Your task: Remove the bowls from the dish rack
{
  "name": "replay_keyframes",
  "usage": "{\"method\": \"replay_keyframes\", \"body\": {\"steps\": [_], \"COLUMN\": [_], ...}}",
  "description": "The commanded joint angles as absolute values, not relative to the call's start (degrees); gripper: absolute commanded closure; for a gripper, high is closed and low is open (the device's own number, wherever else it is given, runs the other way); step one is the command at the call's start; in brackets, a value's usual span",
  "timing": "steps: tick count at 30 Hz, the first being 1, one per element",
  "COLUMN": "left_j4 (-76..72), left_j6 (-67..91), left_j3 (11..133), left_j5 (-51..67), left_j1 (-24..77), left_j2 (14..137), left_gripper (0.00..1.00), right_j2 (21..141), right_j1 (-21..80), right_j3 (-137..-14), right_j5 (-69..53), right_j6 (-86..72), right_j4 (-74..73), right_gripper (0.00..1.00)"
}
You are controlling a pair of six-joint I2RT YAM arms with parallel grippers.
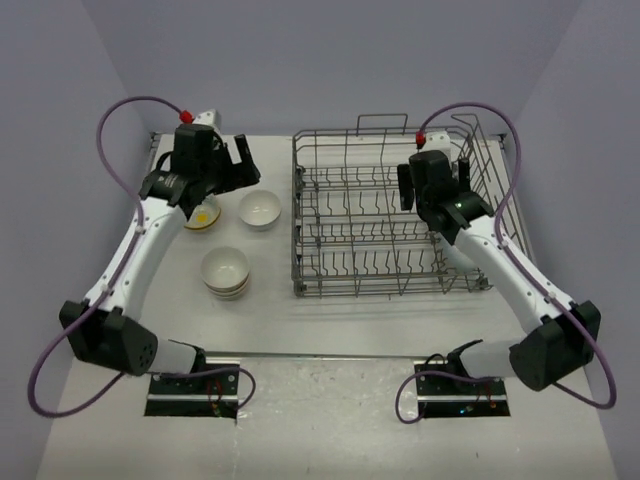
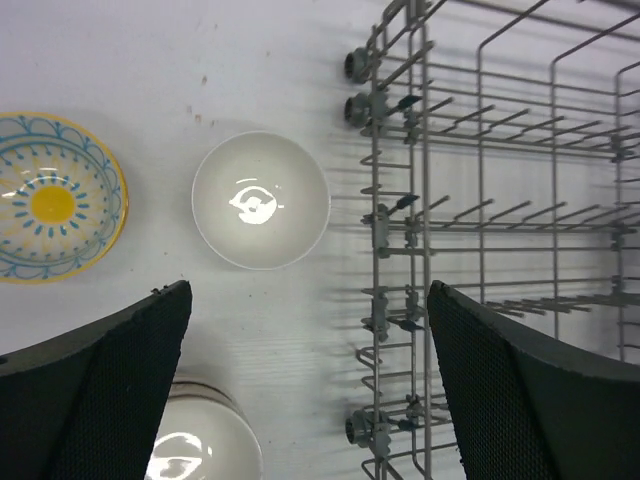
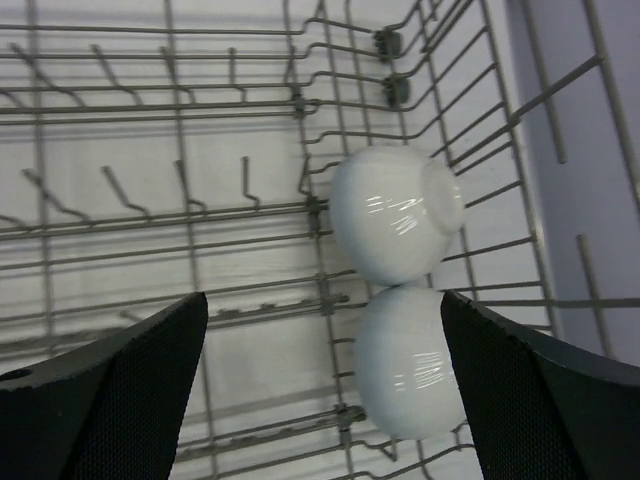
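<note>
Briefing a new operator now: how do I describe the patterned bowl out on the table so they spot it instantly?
Start at the dish rack and look to its left in the top view. The patterned bowl sits farthest from the rack, beside a plain white bowl. It alone has a yellow centre, blue linework and a yellow rim; its neighbours are plain white inside.

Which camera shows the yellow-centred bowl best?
The left wrist view: the yellow-centred bowl lies face up and nearly whole there. From above, the left arm covers part of it; the right wrist view misses it.
</note>
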State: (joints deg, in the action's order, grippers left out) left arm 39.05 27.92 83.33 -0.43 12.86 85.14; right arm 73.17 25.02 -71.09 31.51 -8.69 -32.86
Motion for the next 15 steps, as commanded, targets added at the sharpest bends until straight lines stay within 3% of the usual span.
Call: {"method": "replay_keyframes", "body": {"steps": [1,8,12,15], "left_j4": [39.29,33.15,28.75,27.77], "left_j6": [25.4,19.61,18.9,18.63], "left_j3": [81.39,57.15,47.58,46.93], "left_j5": [-4.31,-8.71,-3.18,0.86], "left_j1": [14.85,16.17,16.61,17.4], "left_j2": [73.85,47.41,40.79,39.38], "left_gripper": [0.0,0.0,0.0,0.0], "right_j2": [79.36,94.89,99.84,102.91], "right_j1": [24.17,22.15,21.8,21.53], "right_j3": [-75.76,-82.08,-82.88,-83.05], "right_j5": [47.62,53.61,54.84,54.49], "right_j6": [-1.5,3.34,2.9,2.29], "right_j4": [-34.54,-34.72,-33.75,-34.71], "right_gripper": [0.01,0.01,0.01,0.01]}}
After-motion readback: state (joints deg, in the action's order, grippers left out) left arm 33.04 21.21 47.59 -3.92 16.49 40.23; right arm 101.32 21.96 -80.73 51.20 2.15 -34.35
